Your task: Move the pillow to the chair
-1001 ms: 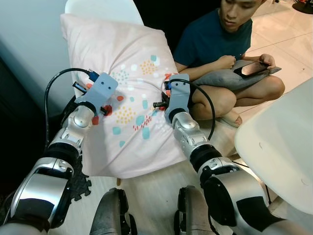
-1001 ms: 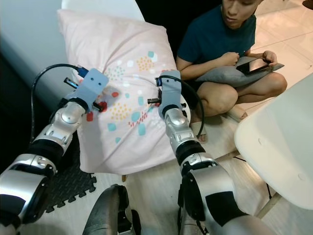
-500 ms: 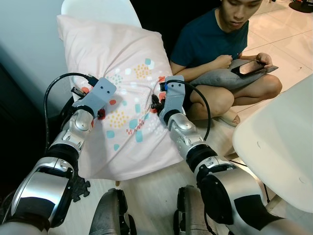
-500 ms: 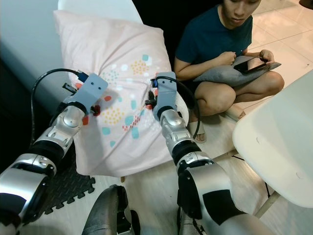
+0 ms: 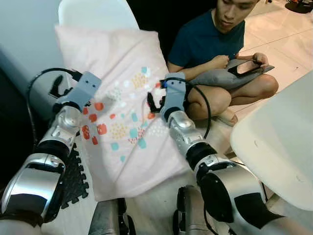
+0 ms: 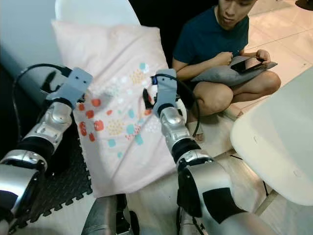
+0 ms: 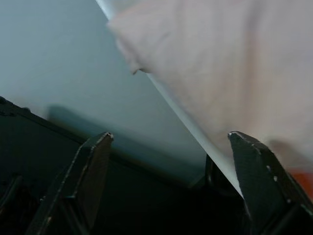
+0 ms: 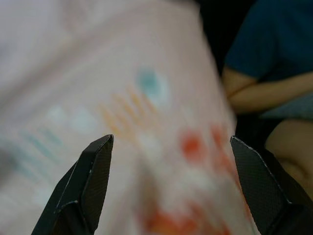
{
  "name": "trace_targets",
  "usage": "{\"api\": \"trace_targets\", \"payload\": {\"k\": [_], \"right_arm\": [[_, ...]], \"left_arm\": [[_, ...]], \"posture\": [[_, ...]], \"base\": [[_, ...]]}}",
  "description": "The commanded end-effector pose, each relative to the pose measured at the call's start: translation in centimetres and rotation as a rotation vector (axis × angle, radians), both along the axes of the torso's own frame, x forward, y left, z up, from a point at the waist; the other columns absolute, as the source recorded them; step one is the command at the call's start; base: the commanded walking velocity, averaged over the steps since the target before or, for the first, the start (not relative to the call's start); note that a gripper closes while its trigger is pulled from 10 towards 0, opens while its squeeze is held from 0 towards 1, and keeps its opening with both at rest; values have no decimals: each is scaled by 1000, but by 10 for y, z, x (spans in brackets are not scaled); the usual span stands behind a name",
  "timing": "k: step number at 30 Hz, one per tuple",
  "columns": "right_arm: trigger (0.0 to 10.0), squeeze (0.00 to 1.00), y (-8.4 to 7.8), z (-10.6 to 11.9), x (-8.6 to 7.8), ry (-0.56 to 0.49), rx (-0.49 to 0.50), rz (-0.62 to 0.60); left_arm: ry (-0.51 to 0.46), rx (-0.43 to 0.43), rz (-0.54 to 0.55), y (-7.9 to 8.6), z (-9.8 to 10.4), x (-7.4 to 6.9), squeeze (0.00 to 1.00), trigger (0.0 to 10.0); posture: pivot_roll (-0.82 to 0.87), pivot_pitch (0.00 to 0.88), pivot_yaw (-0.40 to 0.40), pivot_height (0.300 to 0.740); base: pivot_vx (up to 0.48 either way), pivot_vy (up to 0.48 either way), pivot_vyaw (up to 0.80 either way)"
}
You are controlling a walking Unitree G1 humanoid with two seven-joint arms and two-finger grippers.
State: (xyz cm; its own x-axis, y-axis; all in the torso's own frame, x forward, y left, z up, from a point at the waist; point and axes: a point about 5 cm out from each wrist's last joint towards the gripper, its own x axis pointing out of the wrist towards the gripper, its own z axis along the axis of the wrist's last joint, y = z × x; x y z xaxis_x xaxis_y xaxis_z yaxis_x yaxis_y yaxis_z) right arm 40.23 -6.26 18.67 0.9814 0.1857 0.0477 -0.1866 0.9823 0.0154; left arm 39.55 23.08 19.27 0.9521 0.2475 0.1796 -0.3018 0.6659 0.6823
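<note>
The pink pillow (image 5: pixel 124 93) with coloured spots leans against the white chair (image 5: pixel 98 12) and hangs down over its seat toward my feet. My left gripper (image 5: pixel 56 86) is open beside the pillow's left edge, apart from it. In the left wrist view the pillow's corner (image 7: pixel 234 63) lies past the open fingers (image 7: pixel 85 181). My right gripper (image 5: pixel 152 103) is open over the pillow's right half, nothing between its fingers (image 8: pixel 90 181). The blurred pillow (image 8: pixel 122 98) shows close ahead in the right wrist view.
A person (image 5: pixel 210 44) sits on the floor right of the chair, holding a phone (image 5: pixel 243 67) over a grey cushion. A second white seat (image 5: pixel 279 142) stands at my right. A dark foam mat (image 5: pixel 73 171) and a pale wall (image 5: pixel 24 39) are on the left.
My left gripper has swung left off the pillow's face to its edge. The right gripper has hardly moved. The pillow has sagged lower toward my feet.
</note>
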Motion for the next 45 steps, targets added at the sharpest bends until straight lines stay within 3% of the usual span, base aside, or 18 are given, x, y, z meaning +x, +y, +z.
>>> {"api": "trace_targets", "payload": {"k": [1,5,6,7,9,12,13,17,18,19,20,21,22,24,30,33,38,45], "right_arm": [[10000,0,-8,4,3,-11,-72,-81],[10000,0,-14,9,5,-35,-158,-154],[10000,0,-16,14,7,-54,-154,-175],[10000,0,-19,18,8,-67,-139,-194],[10000,0,-19,18,8,-67,-139,-194],[10000,0,-23,29,10,-76,7,-198],[10000,0,-21,36,10,-101,113,-142],[10000,0,-15,38,8,-116,147,-66],[10000,0,-12,35,6,-125,145,-28],[10000,0,-12,35,6,-125,145,-28],[10000,0,-10,33,3,-131,143,-5],[10000,0,-10,33,3,-131,143,-5],[10000,0,-10,28,0,-134,119,5],[10000,0,-16,15,-10,-134,74,2],[10000,0,-30,-16,-22,-39,-5,-11],[10000,0,-35,-23,-25,-8,6,1],[10000,0,-51,-43,-30,70,18,-33],[10000,0,-51,-48,-38,105,20,-35]], "left_arm": [[34,30,81,17,-5,-4,1000,10000],[36,38,132,28,-6,-7,1000,10000],[31,37,145,31,-5,-8,282,10000],[25,36,153,33,-5,-9,0,10000],[25,36,153,33,-5,-9,0,10000],[6,-4,141,32,-3,-9,0,10000],[-6,-117,56,21,-4,-7,0,10000],[-13,-225,-43,7,-3,-4,0,10000],[-7,-358,-190,-18,-3,-2,0,10000],[-7,-358,-190,-18,-3,-2,0,10000],[-6,-447,-297,-35,-2,-2,0,10000],[-6,-447,-297,-35,-2,-2,0,10000],[-24,-534,-383,-51,0,-6,0,10000],[3,-732,-360,-63,-15,-13,0,10000],[66,-535,-290,-63,-40,-31,0,10000],[61,-542,-268,-61,-43,-35,0,10000],[-75,-543,-248,-60,-33,-49,0,10000],[-51,-599,-223,-62,-34,-57,0,10000]], "posture": [[46,191,-21,605],[47,187,-22,605],[49,184,-24,605],[49,184,-24,605],[49,184,-24,605],[51,183,-22,605],[48,187,-19,605],[47,195,-20,605],[44,189,-17,605],[44,189,-17,605],[45,187,-16,605],[45,187,-16,605],[45,180,-16,605],[48,165,-19,605],[36,168,-14,605],[40,163,-12,605],[37,161,-8,625],[38,163,-6,650]], "base": [[0,0,0],[0,0,0],[0,0,0],[0,0,0],[0,0,0],[0,0,0],[0,0,0],[0,0,0],[0,0,0],[0,0,0],[0,0,0],[0,0,0],[0,0,0],[0,0,0],[0,0,0],[0,0,0],[0,0,0],[0,0,0]]}}
